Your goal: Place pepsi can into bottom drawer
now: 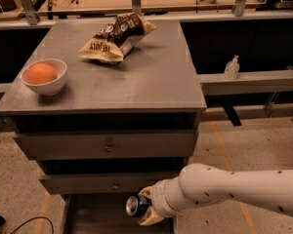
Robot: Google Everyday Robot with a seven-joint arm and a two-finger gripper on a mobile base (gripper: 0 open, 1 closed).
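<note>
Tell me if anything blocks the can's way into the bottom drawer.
Nothing visible does. The gripper holds the can right over the open bottom drawer, and no object shows on the dark floor below it. The arm hides the drawer's right part.

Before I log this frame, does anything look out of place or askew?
Only small things: the pepsi can lies on its side in the gripper, over the open bottom drawer, and the snack bag on the cabinet top is crumpled. Nothing spilled.
</note>
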